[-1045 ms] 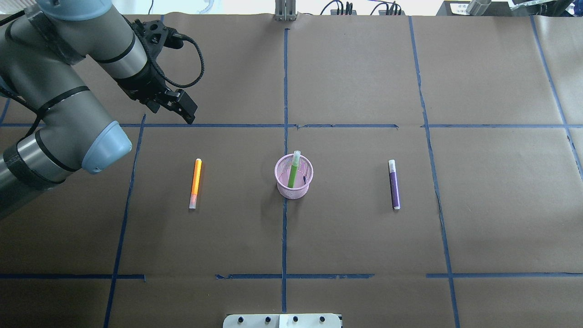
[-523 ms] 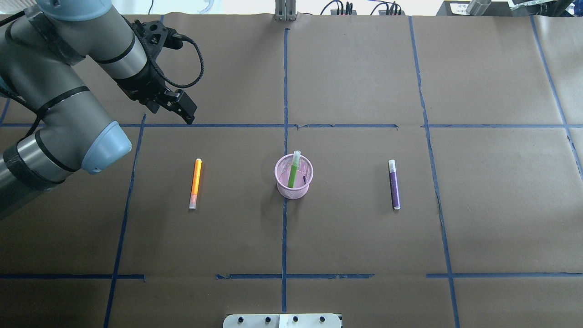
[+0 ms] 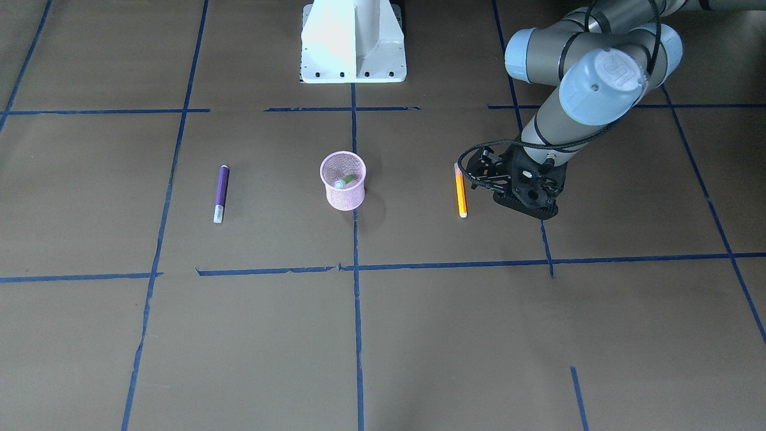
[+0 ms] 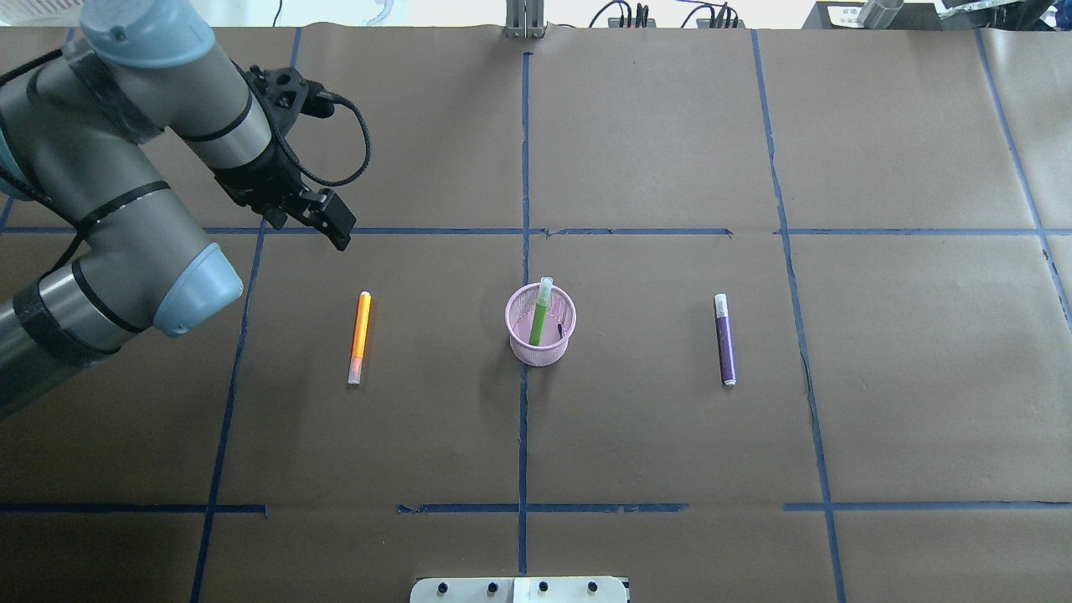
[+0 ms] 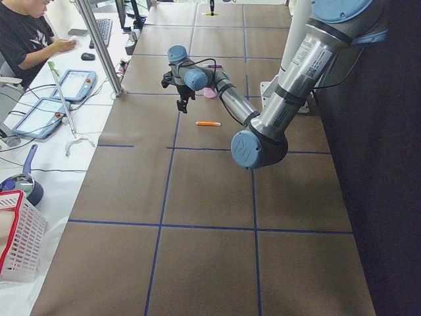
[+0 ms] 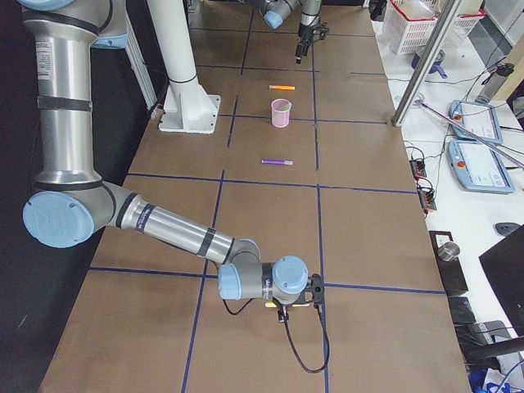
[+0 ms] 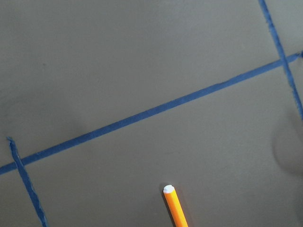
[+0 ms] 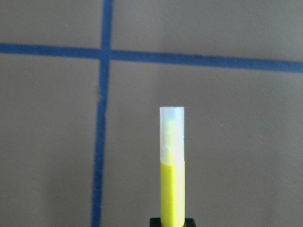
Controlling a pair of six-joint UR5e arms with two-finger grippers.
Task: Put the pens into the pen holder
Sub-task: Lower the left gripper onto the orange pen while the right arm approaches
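I read green pen inside pen holder. Left fingers well left of pen holder, state: open. Right fingers pinch yellow pen.

No word, number or brand can be read with any certainty. In the front-facing view, at the upper right of the frame, the round blue-grey end cap of an arm joint carries a pale emblem whose letters are too faint to make out. At the top right edge of the overhead view, a white sheet bears dark print too small to read. At the right edge of the right-side view, a touch panel shows coloured fields with illegible text.
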